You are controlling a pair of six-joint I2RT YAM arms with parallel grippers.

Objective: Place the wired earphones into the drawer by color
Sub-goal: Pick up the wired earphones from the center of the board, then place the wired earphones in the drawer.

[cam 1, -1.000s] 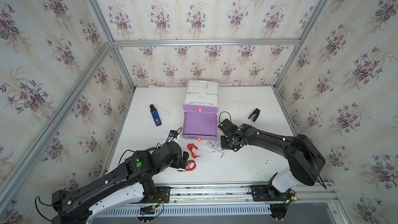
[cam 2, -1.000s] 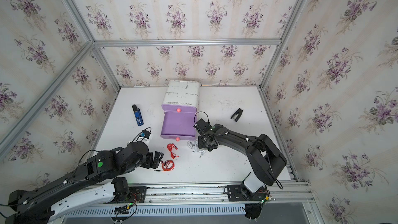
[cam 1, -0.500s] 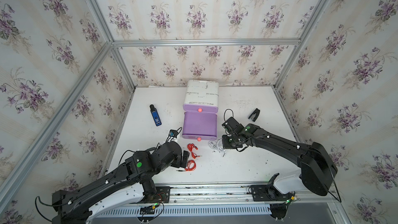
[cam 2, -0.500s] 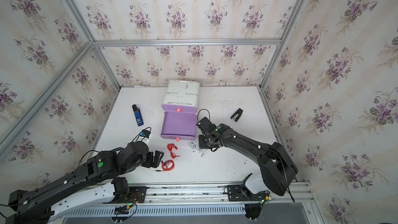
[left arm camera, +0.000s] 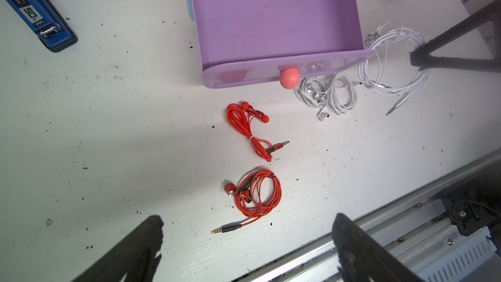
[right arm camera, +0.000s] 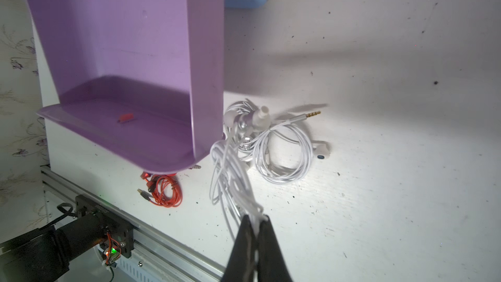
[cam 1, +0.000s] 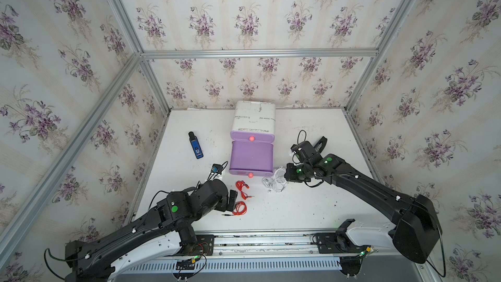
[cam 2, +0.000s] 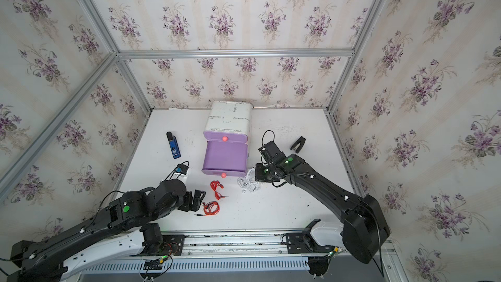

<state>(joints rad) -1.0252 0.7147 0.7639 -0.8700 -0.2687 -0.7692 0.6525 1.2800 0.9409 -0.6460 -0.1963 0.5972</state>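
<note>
Step in hand: pickup of 1 white set off the table. Nothing is sorted yet, judging by the bare drawer.

- **Right arm**: reaches from the front rail to the drawer's right front corner, wrist bent down.
- **Left arm**: stretched low along the front, looks idle.
- **Drawer unit**: back centre, top drawer shut. The lower purple drawer is pulled out and empty.
- **Earphones:** 5 sets in view, all outside the drawer, no black set seen.
  - The held white earphones hang in strands just beside the drawer corner, and the far end looks down on the table.
  - The other 2 white earphones lie coiled flat against them.
  - The upper red earphones lie near the knob.
  - The lower red earphones lie near the rail.
- **Right gripper**: pinched tight on the white cord.
- **Left gripper**: spread wide, grasping nothing, above the lower red coil.

Next move, my guess: lift until the strands clear, carry them over the drawer wall, and release inside. The risk is the 3 white sets snagging, so that the others get dragged along.
</note>
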